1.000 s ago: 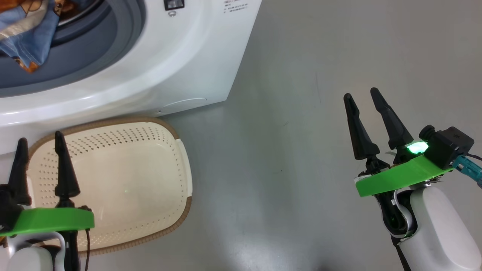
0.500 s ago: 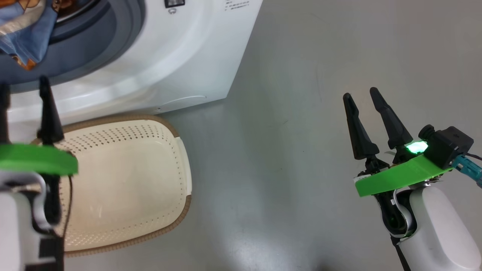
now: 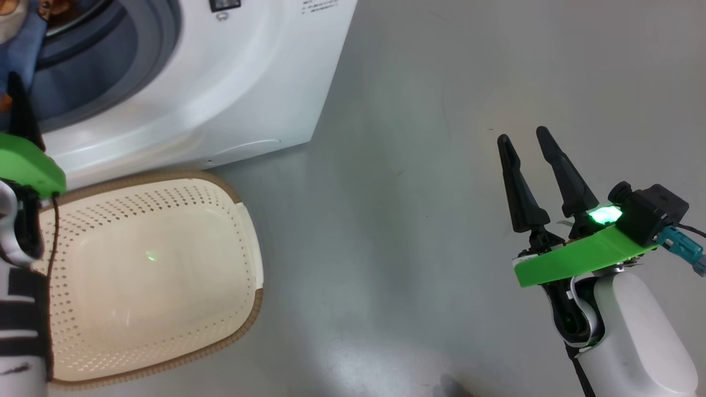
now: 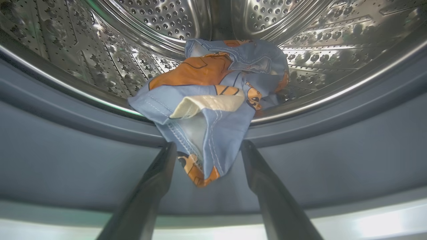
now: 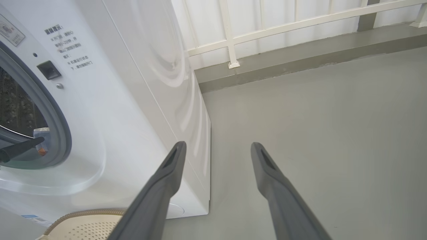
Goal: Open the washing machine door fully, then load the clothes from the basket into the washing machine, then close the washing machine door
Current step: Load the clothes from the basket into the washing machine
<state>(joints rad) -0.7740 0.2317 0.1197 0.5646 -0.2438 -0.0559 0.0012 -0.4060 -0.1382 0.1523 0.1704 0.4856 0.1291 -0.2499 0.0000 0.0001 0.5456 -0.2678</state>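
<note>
Light-blue, orange-printed fabric clothes (image 4: 213,100) at the front lip of the white washing machine's (image 3: 231,82) steel drum (image 4: 100,66), one corner drooping over its grey rubber gasket (image 4: 66,150), framed by the spread fingers of the left gripper (image 4: 207,144), likely poised to tuck it inside; right gripper (image 3: 523,134) idle, likewise spread.

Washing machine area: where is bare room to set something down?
Free: inside the basket, and the floor between washing machine and right gripper. Crowded: the drum mouth, where the clothes hang over the gasket in front of the left gripper.
</note>
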